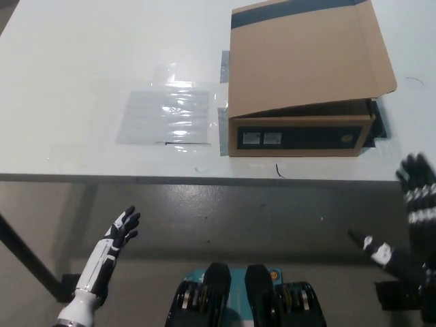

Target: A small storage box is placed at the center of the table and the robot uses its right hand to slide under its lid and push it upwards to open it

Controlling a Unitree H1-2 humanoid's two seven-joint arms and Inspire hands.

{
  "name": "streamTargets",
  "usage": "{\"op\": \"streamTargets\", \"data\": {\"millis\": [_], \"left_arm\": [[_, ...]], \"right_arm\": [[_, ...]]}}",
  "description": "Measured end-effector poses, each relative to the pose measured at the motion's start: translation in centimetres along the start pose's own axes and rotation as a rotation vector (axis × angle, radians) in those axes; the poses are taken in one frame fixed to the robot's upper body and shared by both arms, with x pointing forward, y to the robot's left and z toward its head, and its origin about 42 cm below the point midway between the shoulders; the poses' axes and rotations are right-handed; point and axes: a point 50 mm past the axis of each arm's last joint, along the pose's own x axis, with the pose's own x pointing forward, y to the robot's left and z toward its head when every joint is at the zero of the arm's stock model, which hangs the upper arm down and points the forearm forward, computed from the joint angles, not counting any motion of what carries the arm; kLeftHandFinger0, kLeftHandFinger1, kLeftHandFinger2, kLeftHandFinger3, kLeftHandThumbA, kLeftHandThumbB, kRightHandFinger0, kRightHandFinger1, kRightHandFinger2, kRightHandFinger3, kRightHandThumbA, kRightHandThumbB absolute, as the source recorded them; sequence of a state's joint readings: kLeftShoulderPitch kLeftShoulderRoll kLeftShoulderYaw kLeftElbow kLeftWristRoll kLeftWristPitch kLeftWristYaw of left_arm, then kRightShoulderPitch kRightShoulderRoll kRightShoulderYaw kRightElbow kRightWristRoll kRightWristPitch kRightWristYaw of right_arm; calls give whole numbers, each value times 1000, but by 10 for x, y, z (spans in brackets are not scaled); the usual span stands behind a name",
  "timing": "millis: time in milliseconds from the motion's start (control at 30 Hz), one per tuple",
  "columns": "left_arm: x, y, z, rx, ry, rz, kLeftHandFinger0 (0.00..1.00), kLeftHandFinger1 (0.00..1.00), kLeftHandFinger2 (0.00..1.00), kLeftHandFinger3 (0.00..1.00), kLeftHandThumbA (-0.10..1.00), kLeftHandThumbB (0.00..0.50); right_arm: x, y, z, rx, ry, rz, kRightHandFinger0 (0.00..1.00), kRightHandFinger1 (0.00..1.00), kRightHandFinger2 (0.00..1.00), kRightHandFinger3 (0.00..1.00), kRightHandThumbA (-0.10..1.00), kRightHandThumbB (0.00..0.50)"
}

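Observation:
A brown cardboard storage box stands on the white table at the right of centre. Its flat lid is partly raised at the front, leaving a dark gap above the front panel with two small labels. My black right hand hangs at the far right below the table's front edge, apart from the box, fingers spread and holding nothing. At the lower left, my white left hand rests below the table edge, fingers apart and empty.
A clear plastic sheet lies taped flat on the table left of the box. The table's front edge runs across the middle of the picture, with grey floor below. A dark table leg slants at the lower left.

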State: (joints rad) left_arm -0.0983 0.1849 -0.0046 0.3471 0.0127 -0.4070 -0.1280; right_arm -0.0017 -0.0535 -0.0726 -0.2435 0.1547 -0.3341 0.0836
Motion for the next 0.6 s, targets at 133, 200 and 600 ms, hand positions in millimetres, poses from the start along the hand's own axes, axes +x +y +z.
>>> {"op": "streamTargets", "data": {"millis": [133, 200, 600], "left_arm": [[0, 0, 0, 1, -10, -3, 1000, 1000, 1000, 1000, 1000, 500], [0, 0, 1, 2, -12, -3, 1000, 1000, 1000, 1000, 1000, 500], [0, 0, 1, 3, -24, -3, 1000, 1000, 1000, 1000, 1000, 500]], "right_arm": [[33, -2, 12, 2, -84, -15, 1000, 1000, 1000, 1000, 1000, 258], [44, -3, 16, 5, -107, -23, 1000, 1000, 1000, 1000, 1000, 242], [103, -18, 5, 22, -121, -117, 1000, 1000, 1000, 1000, 1000, 285]]}}
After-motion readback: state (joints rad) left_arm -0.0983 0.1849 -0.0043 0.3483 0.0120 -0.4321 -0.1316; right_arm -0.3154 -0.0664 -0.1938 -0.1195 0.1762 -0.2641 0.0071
